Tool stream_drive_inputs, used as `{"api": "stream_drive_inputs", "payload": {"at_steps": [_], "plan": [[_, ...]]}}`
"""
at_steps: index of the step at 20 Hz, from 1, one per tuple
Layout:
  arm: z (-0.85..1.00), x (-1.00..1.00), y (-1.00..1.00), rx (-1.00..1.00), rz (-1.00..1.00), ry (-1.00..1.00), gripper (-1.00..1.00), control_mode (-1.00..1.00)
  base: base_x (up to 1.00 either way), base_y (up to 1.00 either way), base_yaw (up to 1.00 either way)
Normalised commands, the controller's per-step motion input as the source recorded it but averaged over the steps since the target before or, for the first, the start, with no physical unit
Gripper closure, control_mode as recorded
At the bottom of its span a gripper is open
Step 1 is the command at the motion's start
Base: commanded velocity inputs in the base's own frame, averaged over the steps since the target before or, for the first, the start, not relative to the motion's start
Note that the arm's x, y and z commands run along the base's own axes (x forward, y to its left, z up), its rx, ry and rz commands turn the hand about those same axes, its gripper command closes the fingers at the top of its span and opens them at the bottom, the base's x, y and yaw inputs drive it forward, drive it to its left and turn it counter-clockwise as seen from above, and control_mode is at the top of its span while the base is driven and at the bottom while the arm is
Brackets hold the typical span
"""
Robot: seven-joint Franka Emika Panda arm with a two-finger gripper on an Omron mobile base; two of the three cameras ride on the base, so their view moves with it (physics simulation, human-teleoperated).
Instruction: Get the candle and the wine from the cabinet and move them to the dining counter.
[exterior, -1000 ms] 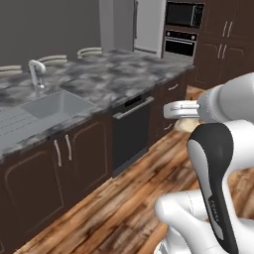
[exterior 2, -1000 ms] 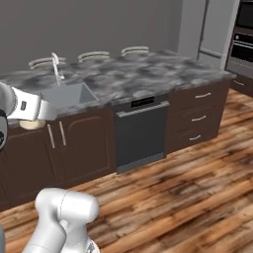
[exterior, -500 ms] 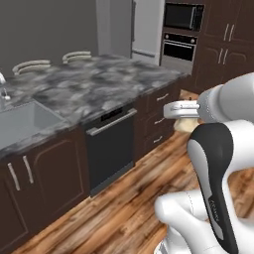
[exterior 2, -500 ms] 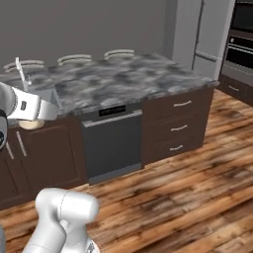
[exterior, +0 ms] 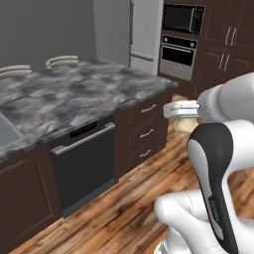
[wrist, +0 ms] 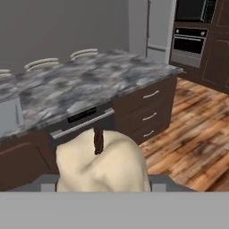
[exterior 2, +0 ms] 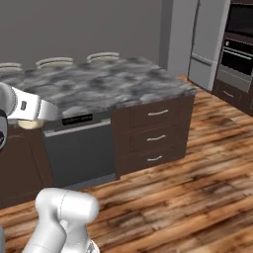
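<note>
So the gripper [wrist: 103,185] is clamped on the candle [wrist: 102,163], dining counter [exterior: 74,94] sitting at about 11 o'clock, nothing dropped off yet, wine presumably left to fetch

The candle [wrist: 102,164] fills the lower middle of the hand view: a cream-beige, lumpy, squat block with a short dark wick standing upright from a dip in its top. It sits between the two sides of the end effector [wrist: 103,181], held off the floor. In the left base view the candle [exterior: 184,123] shows as a pale lump at the right of the frame, under the white hand. In the right base view the candle [exterior 2: 30,124] peeks out at the left edge, below the hand.

The worktop [exterior 2: 104,84] is a grey-black marbled stone slab on a dark wood base with drawers, spreading across the upper left of each view. The candle hangs short of its near edge.
</note>
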Motion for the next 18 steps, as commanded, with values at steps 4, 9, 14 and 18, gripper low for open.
{"api": "stream_drive_inputs", "payload": {"at_steps": [4,9,14,18], "plan": [[0.00,0.00,0.00,0.00,0.00,0.00,1.00,1.00,0.86,-1.00,0.14],[0.00,0.00,0.00,0.00,0.00,0.00,1.00,1.00,0.84,-1.00,0.18],[0.00,0.00,0.00,0.00,0.00,0.00,1.00,1.00,0.85,-1.00,0.21],[0.00,0.00,0.00,0.00,0.00,0.00,1.00,1.00,0.81,-1.00,0.21]]}}
